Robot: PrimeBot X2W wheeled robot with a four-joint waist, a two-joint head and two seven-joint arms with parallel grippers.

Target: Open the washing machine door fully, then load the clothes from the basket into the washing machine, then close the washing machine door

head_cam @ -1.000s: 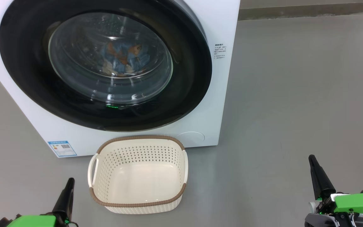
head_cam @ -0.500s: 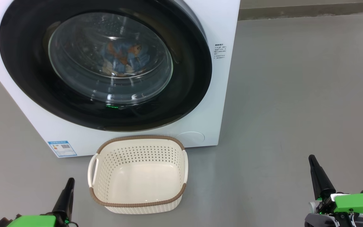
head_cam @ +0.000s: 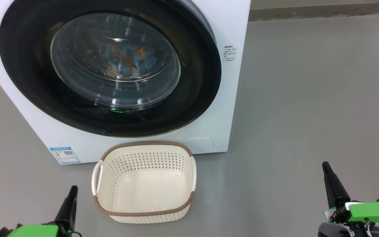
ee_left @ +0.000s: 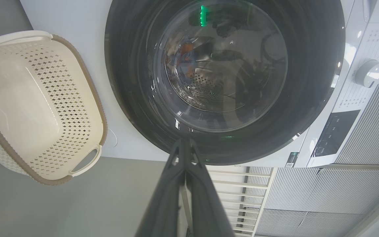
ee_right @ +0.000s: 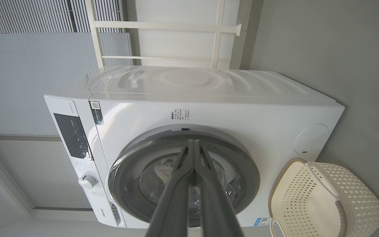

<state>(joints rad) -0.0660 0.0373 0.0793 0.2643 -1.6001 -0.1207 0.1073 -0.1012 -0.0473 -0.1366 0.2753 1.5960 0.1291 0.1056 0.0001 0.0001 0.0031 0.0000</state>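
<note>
The white washing machine stands ahead with its round black door closed flat against the front. Through the glass window, blue clothes with orange figures lie inside the drum. The cream basket with a brown rim sits on the floor before the machine, with nothing inside. My left gripper rests shut at the lower left, left of the basket. My right gripper rests shut at the lower right, well clear of the basket. The left wrist view shows the door and basket; the right wrist view shows the machine and basket.
Grey floor stretches wide to the right of the machine. A dark skirting strip runs along the back wall. A blue label sticker sits at the machine's lower left corner. The control panel and knob lie on the machine's top strip.
</note>
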